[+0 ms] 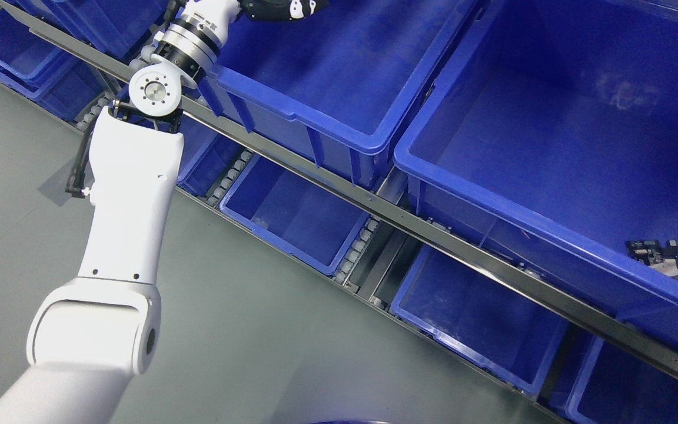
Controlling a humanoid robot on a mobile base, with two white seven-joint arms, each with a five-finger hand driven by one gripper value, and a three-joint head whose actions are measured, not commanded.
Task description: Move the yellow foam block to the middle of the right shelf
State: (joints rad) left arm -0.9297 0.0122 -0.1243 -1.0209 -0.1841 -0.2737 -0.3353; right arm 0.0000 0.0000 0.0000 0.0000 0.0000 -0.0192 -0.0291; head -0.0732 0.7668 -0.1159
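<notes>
In the head view, the left arm (127, 194) rises from the lower left to the top edge, where its dark left hand (283, 8) is mostly cut off over a blue bin (315, 126); whether its fingers are open or closed cannot be told. No yellow foam block shows anywhere, so its place relative to the hand and its look cannot be told; a small circuit board (660, 259) lies in the large right bin (527, 218).

Here's the shelf rack (409, 221), its grey metal rail cutting diagonally across the view. On the upper level at the right sits the big blue bin (551, 147), open-topped (a small circuit board (660, 259) lies in its near right corner).
</notes>
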